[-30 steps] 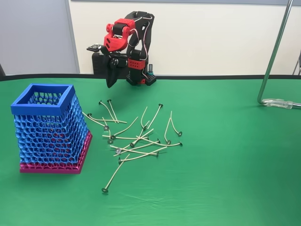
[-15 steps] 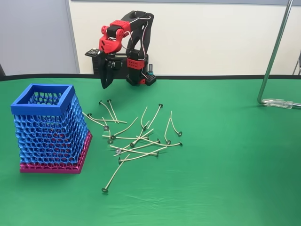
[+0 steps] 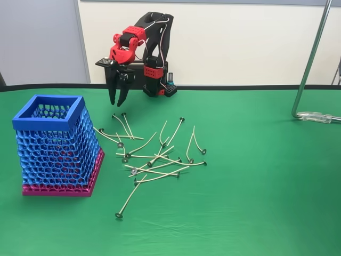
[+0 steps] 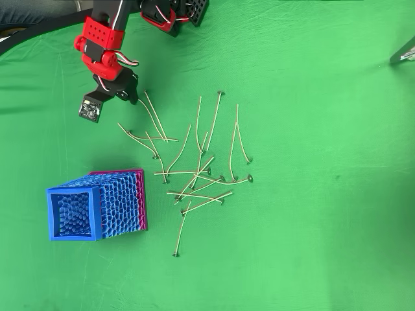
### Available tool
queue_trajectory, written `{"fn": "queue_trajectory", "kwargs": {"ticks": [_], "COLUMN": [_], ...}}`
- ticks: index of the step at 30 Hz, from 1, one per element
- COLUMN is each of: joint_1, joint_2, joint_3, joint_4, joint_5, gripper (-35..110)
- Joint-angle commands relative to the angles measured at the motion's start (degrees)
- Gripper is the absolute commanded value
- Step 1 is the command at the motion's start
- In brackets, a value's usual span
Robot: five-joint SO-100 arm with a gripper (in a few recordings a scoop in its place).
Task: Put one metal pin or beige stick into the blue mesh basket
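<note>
The beige sticks lie in a loose, crisscrossed scatter on the green table, each with a small dark disc at 1 end. Most overlap in the middle of the pile; 1 stick lies alone at the near edge of the scatter. None sits in the claw.

The blue mesh basket stands upright to the left of the pile in the fixed view, just beside its leftmost sticks, with its magenta base on the cloth.

The gripper hangs at the far left side of the scatter, pointing down, its tips above the cloth beside the farthest sticks. Its 2 dark fingers stand slightly apart and hold nothing.

A bent metal rod rises at the far right of the table.
</note>
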Motion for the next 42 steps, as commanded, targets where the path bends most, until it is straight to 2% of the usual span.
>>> {"fn": "queue_trajectory", "kwargs": {"ticks": [1,10,23,29,35,42], "joint_1": [0.26,2.46,5.80,6.33,7.91,7.38], "joint_2": [-0.18,-2.11,-3.60,-5.36,-6.06,-7.38], "joint_3": [-0.79,-0.88,0.18,2.11,7.82,8.26], "joint_4": [-0.88,-1.23,-2.29,-6.06,-13.97,-15.21], "joint_5": [-0.26,-2.55,-12.13,-12.22,-13.97,-13.45], "gripper": [19,19,18,18,18,17]}}
